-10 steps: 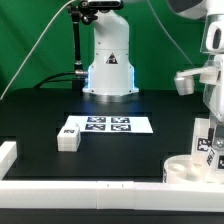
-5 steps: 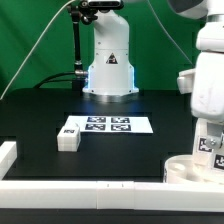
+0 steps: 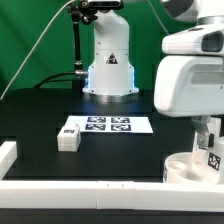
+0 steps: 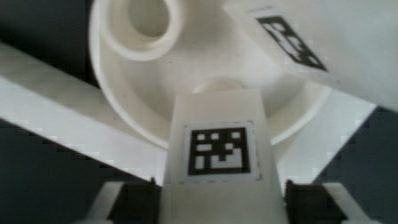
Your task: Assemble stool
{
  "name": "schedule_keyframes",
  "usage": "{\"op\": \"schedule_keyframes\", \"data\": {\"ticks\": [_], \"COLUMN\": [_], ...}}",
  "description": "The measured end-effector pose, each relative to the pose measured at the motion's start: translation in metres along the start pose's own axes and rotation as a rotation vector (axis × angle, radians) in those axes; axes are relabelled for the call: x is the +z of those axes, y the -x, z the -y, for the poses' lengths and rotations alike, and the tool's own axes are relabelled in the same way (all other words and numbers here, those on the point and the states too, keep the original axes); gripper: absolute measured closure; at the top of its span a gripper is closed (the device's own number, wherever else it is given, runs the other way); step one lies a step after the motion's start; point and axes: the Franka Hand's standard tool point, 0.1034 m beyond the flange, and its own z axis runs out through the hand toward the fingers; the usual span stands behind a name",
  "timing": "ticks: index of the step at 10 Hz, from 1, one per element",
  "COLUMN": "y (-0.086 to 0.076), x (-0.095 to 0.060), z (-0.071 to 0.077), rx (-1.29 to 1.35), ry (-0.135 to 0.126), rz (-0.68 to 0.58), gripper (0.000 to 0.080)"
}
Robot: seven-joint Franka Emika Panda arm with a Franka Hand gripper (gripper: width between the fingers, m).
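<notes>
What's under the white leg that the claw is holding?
The round white seat, with a hole in it. The leg hides the bit right beneath it, so I cannot tell if they touch.

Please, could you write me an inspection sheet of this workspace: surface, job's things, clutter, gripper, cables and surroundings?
Surface: black table; the marker board lies flat on it; a white border rail runs along the near edge.
Job's things: round seat near the rail, at the exterior view's right; loose leg lying beside the marker board; held leg in front of the seat in the wrist view.
Clutter: nothing seen.
Grippers: gripper shut on the held leg.
Cables: thin cable hanging behind the table.
Surroundings: green backdrop; robot base.
</notes>
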Motion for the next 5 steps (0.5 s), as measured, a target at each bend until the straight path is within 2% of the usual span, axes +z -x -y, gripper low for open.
{"op": "schedule_keyframes", "data": {"ticks": [5], "y": [0.0005], "x": [-0.0004], "z": [-0.0078], "rx": [0.296], "ry": [0.002], "rz": [-0.005], "gripper": [0.0453]}}
